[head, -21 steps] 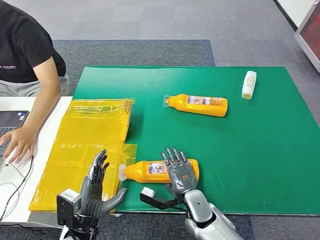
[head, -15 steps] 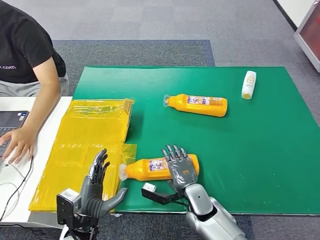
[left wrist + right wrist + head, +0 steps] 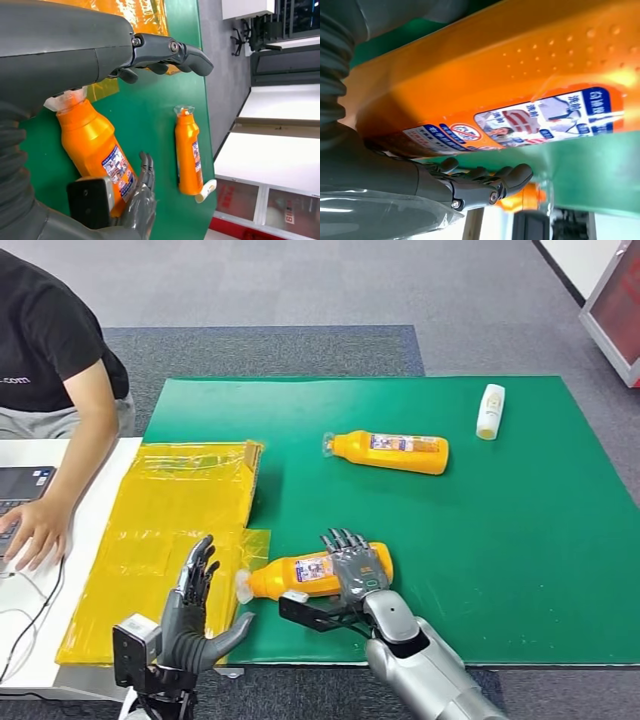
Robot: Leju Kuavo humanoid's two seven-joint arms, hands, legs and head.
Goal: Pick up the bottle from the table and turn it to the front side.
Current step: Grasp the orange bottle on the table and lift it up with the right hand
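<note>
L hand (image 3: 198, 615) sits nearest, at the front edge of the table (image 3: 528, 540), raised w/ palm turned inward, fingers (image 3: 198, 568) spread & thumb out, holding nothing; it hovers over the near corner of the yellow plastic sheet (image 3: 162, 530); in the left wrist view the same hand (image 3: 113, 50) reaches across the frame, fingers straight and apart.

R hand (image 3: 355, 575) is just beyond the table's front edge, laid over the rear half of the near bottle (image 3: 302, 576); fingers reach straight over the far side of the body, thumb (image 3: 306, 612) stretched along the near side toward the neck; whether it truly clamps or just rests there, can't tell; right wrist view shows the orange body w/ its printed label close against the palm, thumb (image 3: 486, 185) lying alongside and a bit apart from it. The bottle lies on its side on the green mat, capped neck pointing toward the yellow sheet, neck end just beside the sheet's edge; label faces up.

Further back, mid-mat, a second orange bottle (image 3: 389, 452) lies on its side, neck also toward the sheet, well apart from the first; beyond it near the far R corner, a small white bottle (image 3: 490, 411) lies on the mat.

At far L, a person in a black shirt (image 3: 45, 340) sits at a white desk (image 3: 90, 510), one hand (image 3: 34, 530) on a laptop (image 3: 23, 485).
</note>
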